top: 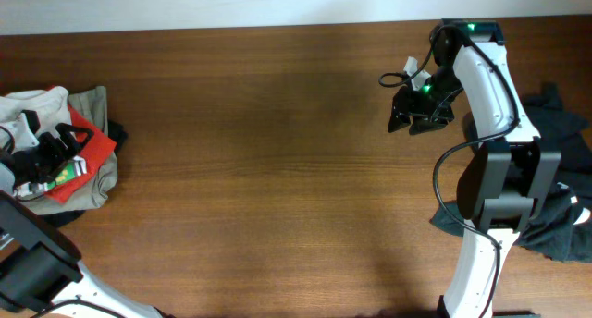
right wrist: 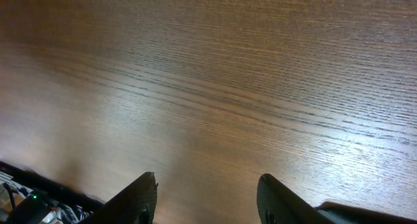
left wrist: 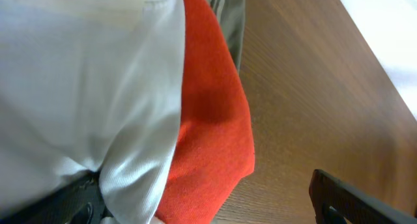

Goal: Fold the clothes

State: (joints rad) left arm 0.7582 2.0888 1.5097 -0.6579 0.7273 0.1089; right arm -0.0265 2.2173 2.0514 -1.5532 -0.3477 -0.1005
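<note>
**Entry: two arms, one heap of laundry, one folded stack**

**Overhead.**
- The left gripper [top: 44,159] sits low in the folded stack at its own end of the table [top: 277,170].
- The white garment [top: 42,103] lies just beyond it. The red garment [top: 92,156] lies under and beside it, and the olive garment [top: 92,103] is on the far side of the red.
- The right gripper [top: 418,119] hangs above bare wood, with no cloth beneath or beside it.
- The dark clothes [top: 560,124] lie behind that arm, around its base and well apart from its fingers.
- A small green-and-white patch shows by the left gripper, too small to read.

**Left wrist.**
- The jaws stand wide apart.
- One finger [left wrist: 352,201] is out over bare wood. The other is half buried under the white garment.
- White and red cloth both lie in the gap between the fingers, and nothing is pinched.
- No label or print is legible.

**Right wrist.**
- The fingers [right wrist: 140,198] are spread with only wood grain between them.
- No writing is visible.

**Risks, as judged.**
- If the left gripper closes here, it would likely take white and red cloth together, so lifting one piece could drag the whole stack.
- The buried finger may snag a fold.
- The dark clothes under the right arm's base may catch when pulled.
</note>
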